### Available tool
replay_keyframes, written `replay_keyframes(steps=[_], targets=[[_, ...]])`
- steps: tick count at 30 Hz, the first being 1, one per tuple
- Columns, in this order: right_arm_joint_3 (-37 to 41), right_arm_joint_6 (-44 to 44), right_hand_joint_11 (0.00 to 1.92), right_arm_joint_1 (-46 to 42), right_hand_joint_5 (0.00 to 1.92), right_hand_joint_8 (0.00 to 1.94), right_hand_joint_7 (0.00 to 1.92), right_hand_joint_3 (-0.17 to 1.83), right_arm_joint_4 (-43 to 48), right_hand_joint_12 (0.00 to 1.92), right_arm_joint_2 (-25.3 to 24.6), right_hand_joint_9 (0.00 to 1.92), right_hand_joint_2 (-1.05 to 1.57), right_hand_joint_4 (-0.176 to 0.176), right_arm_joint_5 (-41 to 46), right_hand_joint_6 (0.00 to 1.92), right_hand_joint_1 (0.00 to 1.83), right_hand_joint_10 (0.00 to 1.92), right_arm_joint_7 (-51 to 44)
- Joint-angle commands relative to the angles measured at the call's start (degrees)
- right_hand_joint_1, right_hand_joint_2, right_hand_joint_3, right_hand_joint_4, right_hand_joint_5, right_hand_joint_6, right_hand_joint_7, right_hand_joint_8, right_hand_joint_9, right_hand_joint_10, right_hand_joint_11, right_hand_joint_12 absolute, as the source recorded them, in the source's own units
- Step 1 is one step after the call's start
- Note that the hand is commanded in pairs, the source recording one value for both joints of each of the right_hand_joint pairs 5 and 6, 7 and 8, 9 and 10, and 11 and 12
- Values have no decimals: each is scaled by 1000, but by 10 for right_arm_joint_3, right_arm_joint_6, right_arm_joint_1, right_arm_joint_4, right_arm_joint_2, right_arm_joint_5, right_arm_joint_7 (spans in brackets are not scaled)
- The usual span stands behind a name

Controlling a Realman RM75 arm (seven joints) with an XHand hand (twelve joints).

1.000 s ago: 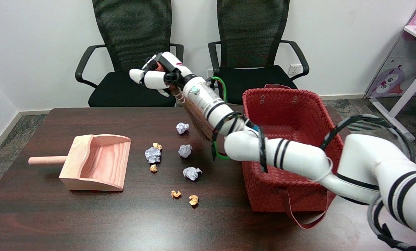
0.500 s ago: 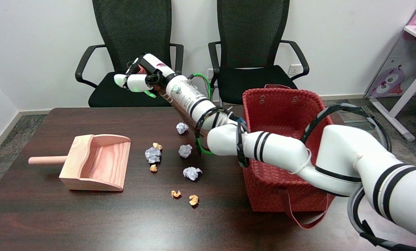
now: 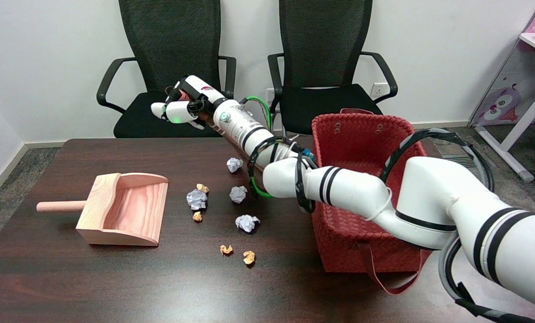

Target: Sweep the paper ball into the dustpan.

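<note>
My right hand (image 3: 184, 104) grips a brush handle above the table's far edge, red basket (image 3: 375, 179) beside my forearm, paper balls (image 3: 238, 194) below/nearer, wooden dustpan (image 3: 124, 210) well off past them.

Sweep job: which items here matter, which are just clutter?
Job: white paper balls; orange scraps; wooden dustpan; brush, mostly hidden behind the forearm, gripped by right hand.
Clutter: red basket; two chairs.

Office-like room: two black mesh office chairs (image 3: 173, 67), dark wooden table (image 3: 70, 278), plain white wall (image 3: 38, 54), wall socket (image 3: 377, 89).
</note>
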Motion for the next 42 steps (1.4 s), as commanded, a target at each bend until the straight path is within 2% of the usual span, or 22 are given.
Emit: replay_keyframes(steps=[1,16,25,42], targets=[[-6,-24,1920,-4,1920,1920,1920,546,42,1920,-29,1920,1571,176,-2,1920,973,1920,8],[-8,-41,1920,-14,1920,1920,1920,641,49,1920,-61,1920,1571,176,-2,1920,956,1920,15],[-22,-56,1907,-28,1920,1920,1920,628,44,1907,-63,1920,1571,176,-6,1920,941,1920,89],[-15,-42,1890,-56,1920,1920,1920,612,-50,1890,-50,1920,1571,176,-4,1920,941,1920,117]])
